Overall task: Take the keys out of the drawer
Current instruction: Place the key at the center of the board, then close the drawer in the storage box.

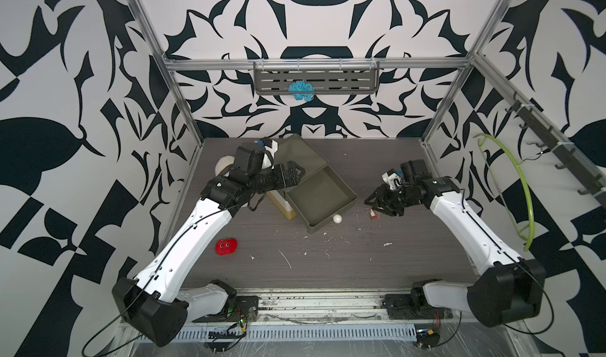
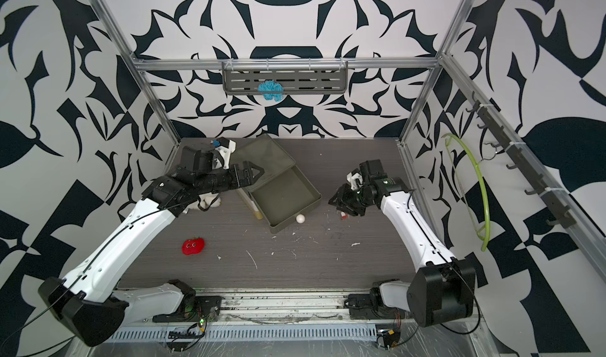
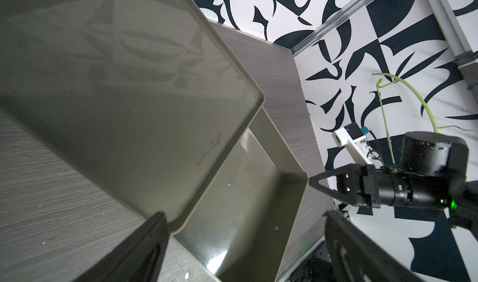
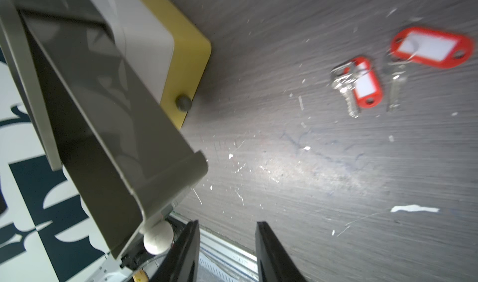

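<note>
The olive drawer (image 1: 319, 196) stands pulled out of its cabinet and its floor shows bare in both top views and in the left wrist view (image 3: 245, 190). The keys (image 1: 372, 212), with red tags, lie on the table right of the drawer, just below my right gripper (image 1: 368, 202). In the right wrist view two red-tagged keys (image 4: 362, 86) lie apart from the gripper (image 4: 227, 223), which is open with nothing between its fingers. My left gripper (image 1: 300, 172) hovers wide open over the cabinet top beside the drawer (image 3: 245, 213).
A white knob (image 1: 337, 218) sticks out of the drawer front. A yellow drawer front (image 1: 282, 204) sits below it. A red plush strawberry (image 1: 226, 246) lies front left. A green hanger (image 1: 518, 188) hangs on the right wall, and a blue object (image 1: 301, 90) sits on the back shelf.
</note>
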`<state>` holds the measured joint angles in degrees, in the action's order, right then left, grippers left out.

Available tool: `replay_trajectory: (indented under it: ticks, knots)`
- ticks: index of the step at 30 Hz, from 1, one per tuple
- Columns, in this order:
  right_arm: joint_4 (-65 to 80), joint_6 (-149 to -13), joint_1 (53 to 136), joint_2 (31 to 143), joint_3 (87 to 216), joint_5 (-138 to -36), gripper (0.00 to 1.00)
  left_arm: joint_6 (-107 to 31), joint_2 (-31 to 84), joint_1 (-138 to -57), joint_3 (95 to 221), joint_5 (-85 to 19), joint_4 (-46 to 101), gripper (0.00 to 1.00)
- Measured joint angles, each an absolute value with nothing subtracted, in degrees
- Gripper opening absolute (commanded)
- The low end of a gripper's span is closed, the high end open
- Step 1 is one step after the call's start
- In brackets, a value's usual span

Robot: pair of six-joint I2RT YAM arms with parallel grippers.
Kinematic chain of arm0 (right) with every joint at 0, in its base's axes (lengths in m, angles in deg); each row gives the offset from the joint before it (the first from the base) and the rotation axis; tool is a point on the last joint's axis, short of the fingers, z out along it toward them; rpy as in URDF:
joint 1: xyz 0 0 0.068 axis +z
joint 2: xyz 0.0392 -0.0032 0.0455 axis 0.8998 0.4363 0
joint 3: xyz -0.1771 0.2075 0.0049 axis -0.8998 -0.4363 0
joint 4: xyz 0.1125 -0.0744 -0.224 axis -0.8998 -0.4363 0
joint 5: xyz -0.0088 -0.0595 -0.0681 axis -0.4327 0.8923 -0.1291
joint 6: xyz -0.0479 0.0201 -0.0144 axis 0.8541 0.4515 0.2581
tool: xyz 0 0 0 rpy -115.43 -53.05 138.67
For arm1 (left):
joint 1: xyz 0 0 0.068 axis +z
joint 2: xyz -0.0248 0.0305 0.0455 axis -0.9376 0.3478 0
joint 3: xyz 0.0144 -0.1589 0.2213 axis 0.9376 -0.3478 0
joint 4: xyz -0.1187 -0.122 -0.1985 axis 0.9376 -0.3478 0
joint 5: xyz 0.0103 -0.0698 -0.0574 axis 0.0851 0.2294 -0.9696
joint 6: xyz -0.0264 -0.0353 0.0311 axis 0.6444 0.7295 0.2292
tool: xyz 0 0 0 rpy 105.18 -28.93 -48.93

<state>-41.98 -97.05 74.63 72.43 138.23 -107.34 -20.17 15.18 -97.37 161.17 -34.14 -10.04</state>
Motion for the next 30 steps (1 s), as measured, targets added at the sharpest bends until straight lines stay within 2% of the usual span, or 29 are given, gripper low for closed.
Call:
replay_trajectory:
  ticks: [6, 14, 30]
  knots:
    - [-42.77, -99.41, 80.03, 71.73, 137.75, -105.19, 0.40, -18.44, 21.94, -93.61, 165.01, -41.11, -12.57, 0.99]
    - [-40.63, -103.59, 84.21, 72.12, 136.26, -103.47, 0.40, -17.50, 28.43, -92.52, 169.58, -45.68, -13.58, 0.99]
    - [-33.79, -110.78, 87.38, 76.04, 136.20, -101.19, 0.39, -17.46, 31.95, -92.52, 170.24, -48.94, -13.58, 0.99]
